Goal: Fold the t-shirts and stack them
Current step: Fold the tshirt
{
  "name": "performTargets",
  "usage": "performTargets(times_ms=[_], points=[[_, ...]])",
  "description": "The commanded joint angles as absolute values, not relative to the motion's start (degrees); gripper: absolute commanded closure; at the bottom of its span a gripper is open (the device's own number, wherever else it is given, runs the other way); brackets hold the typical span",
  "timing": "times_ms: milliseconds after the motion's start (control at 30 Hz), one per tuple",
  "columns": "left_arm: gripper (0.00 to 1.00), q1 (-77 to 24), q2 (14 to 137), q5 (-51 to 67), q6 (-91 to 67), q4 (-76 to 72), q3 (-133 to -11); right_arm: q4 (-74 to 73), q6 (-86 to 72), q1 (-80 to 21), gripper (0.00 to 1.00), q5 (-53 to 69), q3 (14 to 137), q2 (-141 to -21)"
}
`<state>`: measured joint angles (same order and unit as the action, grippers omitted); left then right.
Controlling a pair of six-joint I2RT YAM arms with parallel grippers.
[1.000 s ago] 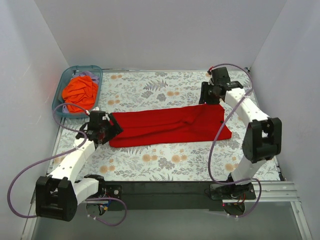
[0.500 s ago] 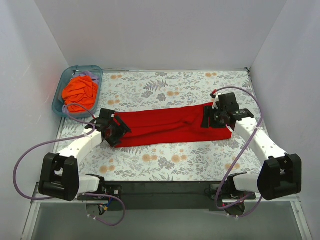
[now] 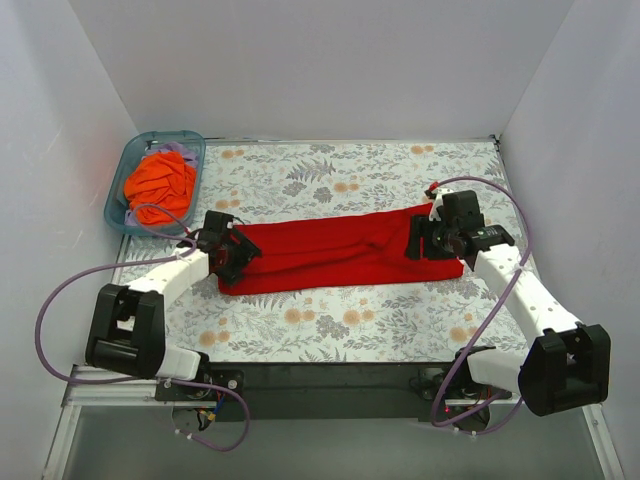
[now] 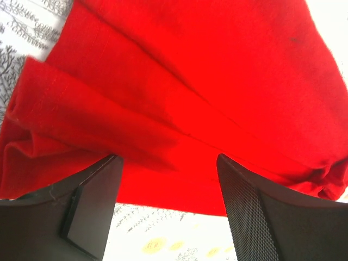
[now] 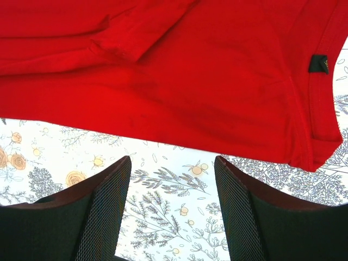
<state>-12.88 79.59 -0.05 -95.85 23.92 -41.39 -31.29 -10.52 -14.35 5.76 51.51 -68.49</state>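
Observation:
The red t-shirt [image 3: 340, 252] lies folded into a long strip across the middle of the floral table. My left gripper [image 3: 232, 256] is open at its left end, low over the hem; the left wrist view shows the red cloth [image 4: 179, 92] filling the space between and beyond the fingers. My right gripper [image 3: 428, 238] is open over the right end; in the right wrist view the shirt [image 5: 179, 81] with its neck tag lies just beyond the fingertips [image 5: 109, 190]. The orange t-shirt [image 3: 158, 183] lies crumpled in the teal bin.
The teal plastic bin [image 3: 124, 169] stands at the back left corner, with some lilac cloth under the orange shirt. White walls close in the table on three sides. Purple cables loop beside both arms.
The right arm swung in to the right end of the red shirt. The right gripper came forward from the back right; the left lowered slightly at the left end. The shirt has not moved.

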Motion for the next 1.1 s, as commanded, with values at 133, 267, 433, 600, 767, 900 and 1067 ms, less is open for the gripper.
performTargets(times_ms=[133,267,433,600,767,900,1067], points=[[0.33,-13.2,82.8,-3.8,-97.4,21.4,-45.7,-29.8,-9.2,-13.6,0.30,5.4,50.5,-66.4],[0.35,-13.2,85.7,-4.6,-97.5,20.0,-47.8,-29.9,-8.9,-13.4,0.30,5.4,49.9,-65.9],[0.37,-13.2,91.0,-6.3,-96.9,20.0,-54.2,-30.1,-8.5,-13.1,0.30,5.3,49.3,-64.9],[0.37,-12.9,92.5,-8.6,-95.9,20.2,-59.1,-30.4,-8.4,-12.7,0.30,4.0,48.7,-63.8],[0.36,-12.0,88.8,-10.1,-94.9,23.7,-59.6,-30.1,-10.2,-10.6,0.28,3.5,48.2,-63.9],[0.36,-11.8,81.4,-12.6,-93.1,26.3,-56.7,-28.0,-13.8,-3.5,0.29,8.8,46.8,-64.9],[0.37,-11.8,73.9,-11.3,-91.1,28.6,-49.5,-18.1,-22.7,8.6,0.35,24.0,39.6,-65.5]])
